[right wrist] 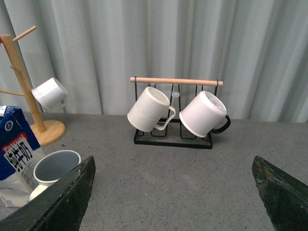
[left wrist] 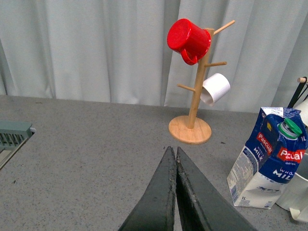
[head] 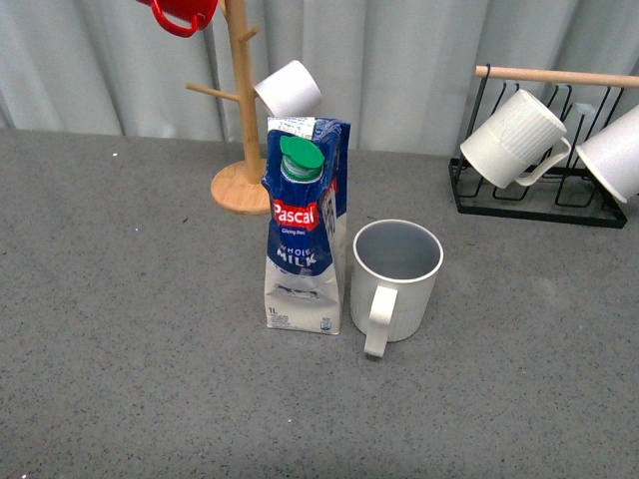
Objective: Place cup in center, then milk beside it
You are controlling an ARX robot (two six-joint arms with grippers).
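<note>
The cup (head: 395, 279), a white mug with its handle toward the camera, stands upright near the middle of the grey table. The milk (head: 304, 228), a blue-and-white carton with a green cap, stands right beside it on its left, almost touching. Neither arm shows in the front view. In the left wrist view my left gripper (left wrist: 173, 153) is shut with nothing in it, hovering apart from the milk (left wrist: 269, 159). My right gripper (right wrist: 175, 183) is open and empty, with the cup (right wrist: 54, 167) and milk (right wrist: 17, 156) off to one side of it.
A wooden mug tree (head: 242, 110) with a red mug (head: 184, 13) and a white mug (head: 289, 90) stands behind the milk. A black wire rack (head: 534, 180) with a wooden bar holds two white mugs (head: 513, 139) at the back right. A grey-green object (left wrist: 14, 137) sits at the table's left edge.
</note>
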